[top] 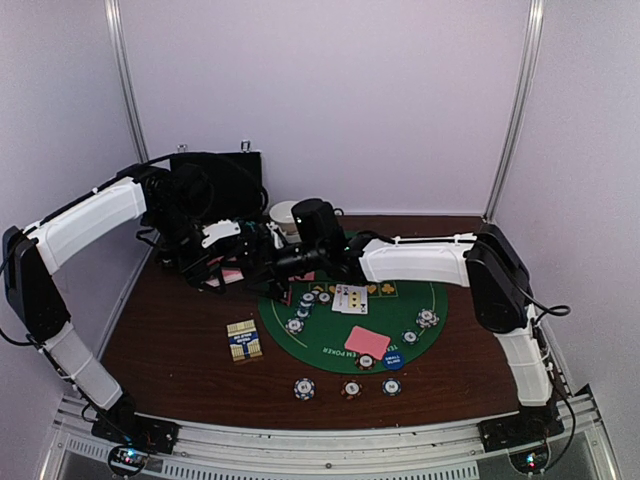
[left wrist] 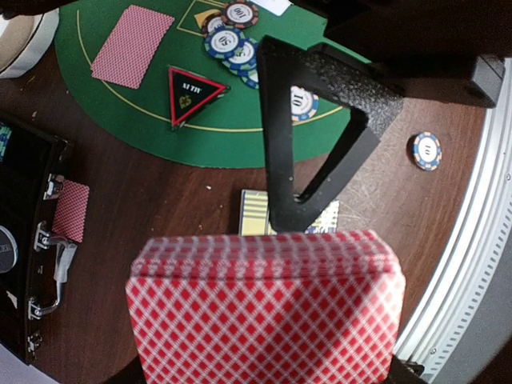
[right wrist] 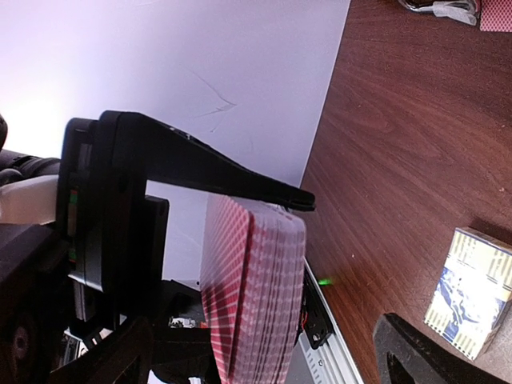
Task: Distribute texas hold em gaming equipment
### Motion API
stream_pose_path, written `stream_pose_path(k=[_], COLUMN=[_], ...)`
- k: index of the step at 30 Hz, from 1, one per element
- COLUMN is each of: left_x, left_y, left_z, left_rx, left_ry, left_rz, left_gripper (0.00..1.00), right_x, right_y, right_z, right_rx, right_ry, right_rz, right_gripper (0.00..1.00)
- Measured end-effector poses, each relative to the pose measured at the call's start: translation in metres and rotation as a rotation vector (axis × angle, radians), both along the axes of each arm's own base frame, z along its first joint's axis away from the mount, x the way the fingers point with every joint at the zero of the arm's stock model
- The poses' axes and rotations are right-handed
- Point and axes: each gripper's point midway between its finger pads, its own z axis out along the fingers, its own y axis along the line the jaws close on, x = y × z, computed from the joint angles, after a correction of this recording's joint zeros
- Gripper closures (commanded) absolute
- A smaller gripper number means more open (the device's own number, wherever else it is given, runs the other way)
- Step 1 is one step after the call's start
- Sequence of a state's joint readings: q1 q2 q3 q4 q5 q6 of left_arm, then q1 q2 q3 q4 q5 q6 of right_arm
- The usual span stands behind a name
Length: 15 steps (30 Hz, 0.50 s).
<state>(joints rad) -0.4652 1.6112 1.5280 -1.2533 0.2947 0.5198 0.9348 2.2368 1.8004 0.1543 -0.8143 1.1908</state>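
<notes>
My left gripper (top: 236, 266) is shut on a thick deck of red-and-white diamond-backed playing cards (left wrist: 264, 308), held above the wooden table left of the green felt mat (top: 330, 345). My right gripper (right wrist: 348, 264) stands open at the deck (right wrist: 256, 296). Its fingers are apart on either side of the deck. On the mat lie face-up cards (top: 350, 298), a face-down card (top: 367, 342), a red triangle token (left wrist: 192, 94), a blue disc (top: 393, 360) and striped chips (top: 300, 312).
A card box (top: 244, 341) lies on the wood left of the mat. Three chips (top: 351, 388) sit in a row near the front edge. An open black case (left wrist: 32, 264) with a card beside it stands at the back left, with white bowls (top: 283, 213) behind the arms.
</notes>
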Motion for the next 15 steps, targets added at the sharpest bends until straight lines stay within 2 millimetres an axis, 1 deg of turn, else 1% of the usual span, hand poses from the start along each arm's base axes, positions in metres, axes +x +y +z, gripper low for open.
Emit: stream_pose_path(k=[5, 11, 15], left_x=[0.003, 0.004, 0.003], left_y=[0.004, 0.005, 0.002], left_z=[-0.001, -0.001, 0.0], left_rx=[0.013, 0.016, 0.005], left_ry=[-0.003, -0.008, -0.005], left_rz=[0.019, 0.027, 0.015], left_gripper=[1.0, 1.0, 1.0], right_x=[0.003, 0.004, 0.004], right_y=[0.006, 0.007, 0.004], right_z=[-0.002, -0.001, -0.014], right_rx=[0.023, 0.045, 0.049], right_ry=[0.017, 0.027, 0.041], right_rz=[0.001, -0.004, -0.016], right_gripper=[0.05, 0.08, 0.09])
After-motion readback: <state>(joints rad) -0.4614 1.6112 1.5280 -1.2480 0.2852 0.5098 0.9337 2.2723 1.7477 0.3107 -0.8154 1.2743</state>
